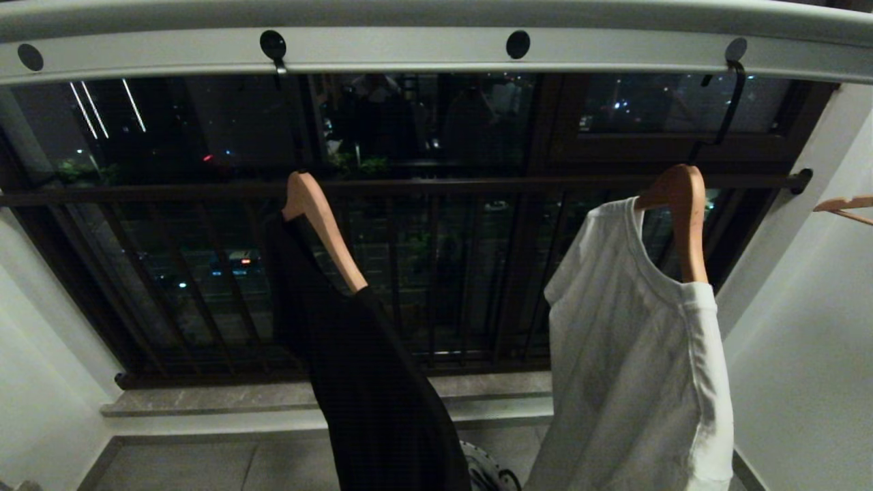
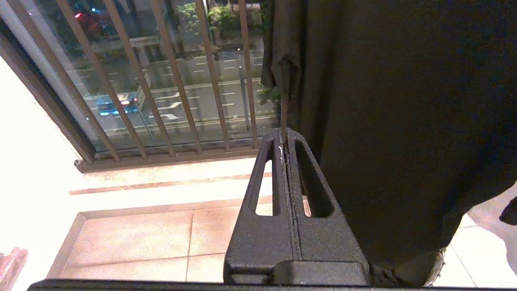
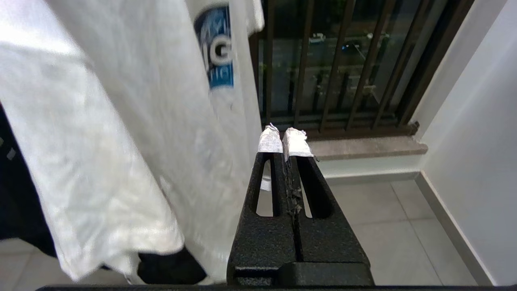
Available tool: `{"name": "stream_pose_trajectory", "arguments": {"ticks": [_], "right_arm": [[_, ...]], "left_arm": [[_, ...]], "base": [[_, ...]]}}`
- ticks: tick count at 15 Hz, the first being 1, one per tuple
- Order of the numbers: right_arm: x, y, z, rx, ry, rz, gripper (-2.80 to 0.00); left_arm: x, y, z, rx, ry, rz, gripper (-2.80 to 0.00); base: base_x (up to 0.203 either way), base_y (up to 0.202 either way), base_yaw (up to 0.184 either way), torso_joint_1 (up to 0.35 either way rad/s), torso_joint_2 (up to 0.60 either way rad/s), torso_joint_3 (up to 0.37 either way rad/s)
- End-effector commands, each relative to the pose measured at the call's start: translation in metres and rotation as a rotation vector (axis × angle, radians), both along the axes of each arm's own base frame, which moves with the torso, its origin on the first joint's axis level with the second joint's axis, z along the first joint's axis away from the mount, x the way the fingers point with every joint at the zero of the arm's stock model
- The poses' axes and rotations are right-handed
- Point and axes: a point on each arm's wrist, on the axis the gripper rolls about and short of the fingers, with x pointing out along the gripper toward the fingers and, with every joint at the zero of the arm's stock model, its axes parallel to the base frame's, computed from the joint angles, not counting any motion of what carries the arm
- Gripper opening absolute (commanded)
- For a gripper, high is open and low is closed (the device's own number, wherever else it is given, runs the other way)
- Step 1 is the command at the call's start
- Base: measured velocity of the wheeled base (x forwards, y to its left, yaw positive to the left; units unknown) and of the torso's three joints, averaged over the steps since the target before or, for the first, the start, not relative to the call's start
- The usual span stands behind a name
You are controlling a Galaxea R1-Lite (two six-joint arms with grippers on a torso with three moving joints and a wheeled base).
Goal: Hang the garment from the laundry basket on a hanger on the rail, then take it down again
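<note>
The pale rail (image 1: 409, 51) with round dark holes runs across the top of the head view. A black garment (image 1: 361, 382) hangs from it on a wooden hanger (image 1: 320, 218), and a white T-shirt (image 1: 627, 354) hangs on a second wooden hanger (image 1: 685, 218). A sliver of the laundry basket's patterned rim (image 1: 487, 474) shows low between them. Neither gripper shows in the head view. My left gripper (image 2: 284, 135) is nearly shut, most likely on a thin bit of the black garment's edge. My right gripper (image 3: 284, 139), with white-taped tips, is shut and empty next to the white T-shirt (image 3: 121, 121).
A dark brown window grille (image 1: 477, 184) and a stone sill (image 1: 273, 395) stand behind the clothes. White walls close in on both sides. Another wooden hanger (image 1: 846, 204) pokes in at the right edge. Tiled floor (image 3: 396, 226) lies below.
</note>
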Motion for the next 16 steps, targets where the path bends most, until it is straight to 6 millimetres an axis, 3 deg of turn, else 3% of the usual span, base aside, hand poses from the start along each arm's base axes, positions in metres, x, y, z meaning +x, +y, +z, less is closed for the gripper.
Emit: {"name": "stream_pose_trajectory", "arguments": {"ticks": [1,5,10,16], "right_arm": [[-0.009,0.0,0.021,0.008,-0.03,0.003,-2.8],[-0.011,0.001,0.063,0.014,0.014,0.028,-2.8],[0.012,0.001,0.128,0.091,0.057,0.066,-2.8],[0.039,0.005,0.197,0.189,0.082,0.25,-2.8]], "left_arm": [[0.0,0.0,0.0,0.0,0.0,0.0,-2.8],[0.0,0.0,0.0,0.0,0.0,0.0,-2.8],[0.0,0.0,0.0,0.001,0.001,0.001,-2.8],[0.0,0.0,-0.001,0.0,0.002,0.0,-2.8]], "base": [[0.0,0.0,0.0,0.0,0.0,0.0],[0.0,0.0,0.0,0.0,0.0,0.0],[0.0,0.0,0.0,0.0,0.0,0.0],[0.0,0.0,0.0,0.0,0.0,0.0]]}}
